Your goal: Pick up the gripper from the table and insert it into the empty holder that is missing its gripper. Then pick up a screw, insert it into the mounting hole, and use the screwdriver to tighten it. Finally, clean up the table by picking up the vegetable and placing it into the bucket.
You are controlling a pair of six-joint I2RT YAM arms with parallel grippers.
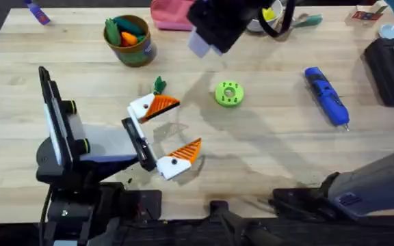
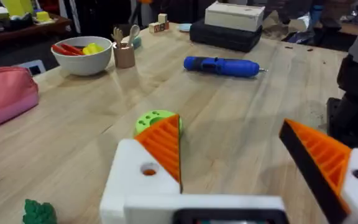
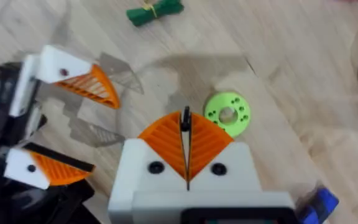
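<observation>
My left gripper (image 1: 189,123) is held open above the table, and both of its white mounts carry orange ribbed tips. One mount (image 2: 143,180) shows a round mounting hole (image 2: 148,169). My right gripper (image 3: 185,124) hangs high over the table (image 1: 202,44), its orange pads shut on a thin dark screw (image 3: 185,117). Below it are the green disc (image 3: 227,114) and the left gripper (image 3: 103,134). The blue screwdriver (image 1: 327,96) lies at the right (image 2: 221,66). The small dark-green vegetable (image 1: 159,85) lies just beyond the left fingers (image 3: 154,11). The olive bucket (image 1: 130,39) holds toy vegetables.
The green disc (image 1: 228,93) sits mid-table. A pink pouch (image 1: 169,14), a white bowl (image 2: 82,55) and a brown cup (image 2: 124,55) stand along the far edge. A black box (image 1: 392,68) is at the right. A purple stick (image 1: 38,12) lies far left.
</observation>
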